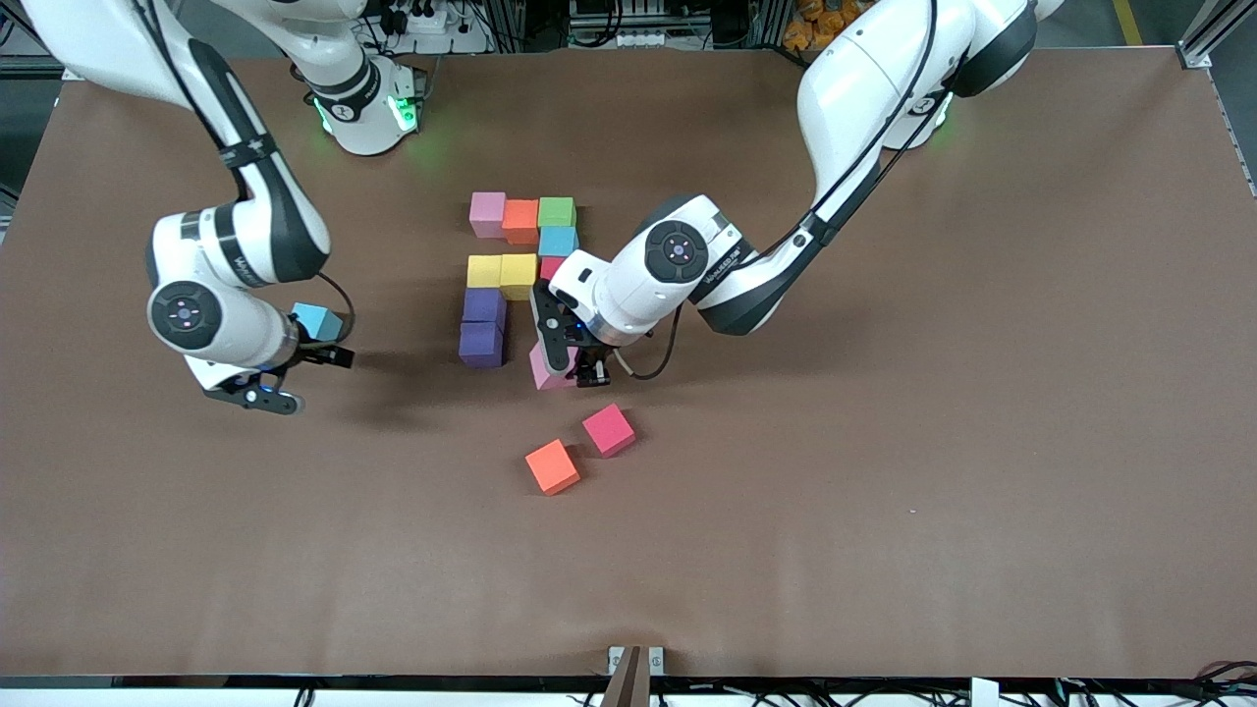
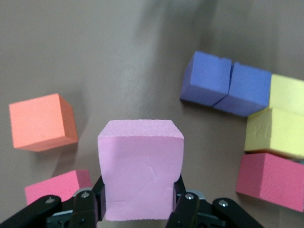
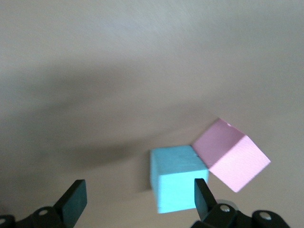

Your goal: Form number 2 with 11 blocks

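Near the tabletop's middle, your left gripper (image 1: 568, 368) pinches a pale pink block (image 2: 140, 168) beside the purple blocks (image 1: 482, 327); held above the table, it is clear of them, while the right gripper (image 1: 285, 378) waits wide open.

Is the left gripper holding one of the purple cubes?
No: in the left wrist view the left gripper is shut on a pale pink cube, while both purple cubes sit apart on the table.
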Tool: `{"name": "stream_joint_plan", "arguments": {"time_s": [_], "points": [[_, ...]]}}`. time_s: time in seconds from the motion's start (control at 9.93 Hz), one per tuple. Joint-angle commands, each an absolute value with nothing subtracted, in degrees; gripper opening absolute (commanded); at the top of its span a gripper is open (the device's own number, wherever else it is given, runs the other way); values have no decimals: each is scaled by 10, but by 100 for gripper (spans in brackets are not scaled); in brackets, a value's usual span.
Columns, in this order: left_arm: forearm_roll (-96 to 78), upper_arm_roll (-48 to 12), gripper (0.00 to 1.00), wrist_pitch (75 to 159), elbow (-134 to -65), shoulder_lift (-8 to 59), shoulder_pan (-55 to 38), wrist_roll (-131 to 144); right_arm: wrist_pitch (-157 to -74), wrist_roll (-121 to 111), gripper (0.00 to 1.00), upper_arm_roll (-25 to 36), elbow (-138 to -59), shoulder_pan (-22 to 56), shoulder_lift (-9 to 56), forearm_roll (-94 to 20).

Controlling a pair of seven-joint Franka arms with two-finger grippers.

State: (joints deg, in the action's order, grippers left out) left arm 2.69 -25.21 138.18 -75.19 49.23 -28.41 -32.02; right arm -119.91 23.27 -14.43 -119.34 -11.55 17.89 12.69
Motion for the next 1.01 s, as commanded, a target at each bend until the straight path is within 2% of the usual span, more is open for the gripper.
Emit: {"name": "stream_joint_plan", "arguments": {"time_s": [0.0, 0.1, 0.4, 0.91], "points": [[35, -203, 20, 1391, -734, 518, -352, -321, -1227, 194, 100, -153, -1271, -148, 136, 121], [35, -186, 20, 1398, -734, 519, -368, -328, -1246, 192, 100, -152, -1295, -149, 127, 121], [34, -193, 20, 1404, -714, 546, -381, -378, -1262, 192, 100, -152, -1317, -150, 126, 106], [32, -192, 22, 1478, -682, 593, -399, -374, -1298, 154, 100, -147, -1341, -167, 125, 106]]}}
